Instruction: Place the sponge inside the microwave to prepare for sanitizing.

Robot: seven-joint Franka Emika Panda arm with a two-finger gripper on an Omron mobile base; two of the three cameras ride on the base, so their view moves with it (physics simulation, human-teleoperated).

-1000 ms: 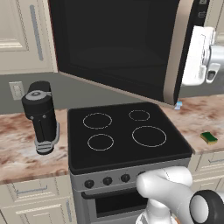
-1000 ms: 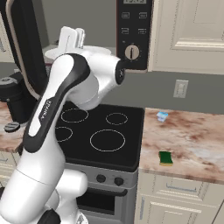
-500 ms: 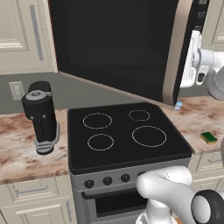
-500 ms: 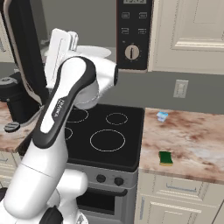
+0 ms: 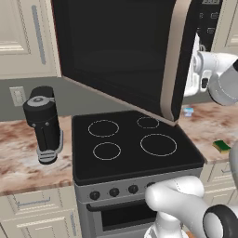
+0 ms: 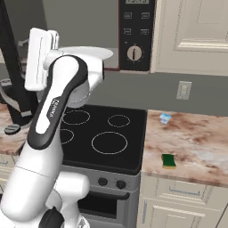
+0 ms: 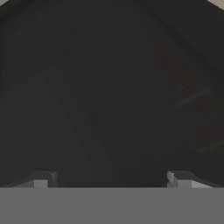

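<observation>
Stove (image 5: 132,146) in the middle, microwave (image 5: 121,51) above with door swung open. Sponge (image 6: 168,160) on the worktop (image 6: 196,144) right of stove; glass (image 6: 164,118) behind it, near the wall. Blender (image 5: 43,123) on the left worktop.

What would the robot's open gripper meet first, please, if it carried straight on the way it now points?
Most likely the black glass door of the built-in microwave: the hand view looks along the open gripper straight at that dark glass, with nothing in between. How far off the glass lies is unclear.
</observation>
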